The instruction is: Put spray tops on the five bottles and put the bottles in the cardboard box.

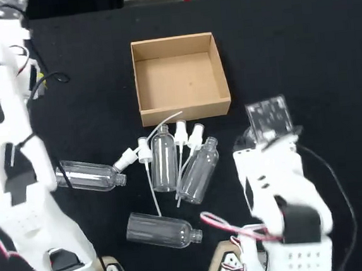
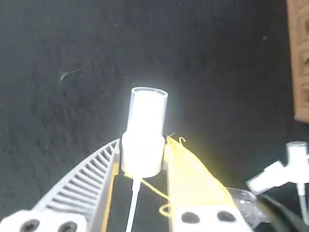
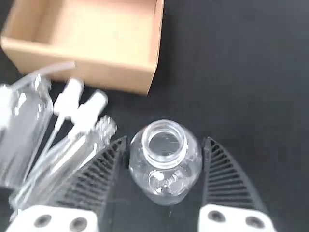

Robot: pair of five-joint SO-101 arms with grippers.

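Up close, spray top [image 2: 144, 145] pinched, uncapped bottle [image 3: 165, 162] gripped

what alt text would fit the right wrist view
The right hand grips a clear, capless bottle over the black table. Beyond lie loose spray tops, other bottles and the open cardboard box.

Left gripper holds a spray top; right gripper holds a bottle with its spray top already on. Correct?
No: the bottle in the right gripper has a bare, open neck, as the right wrist view shows. The left gripper does hold a spray top.
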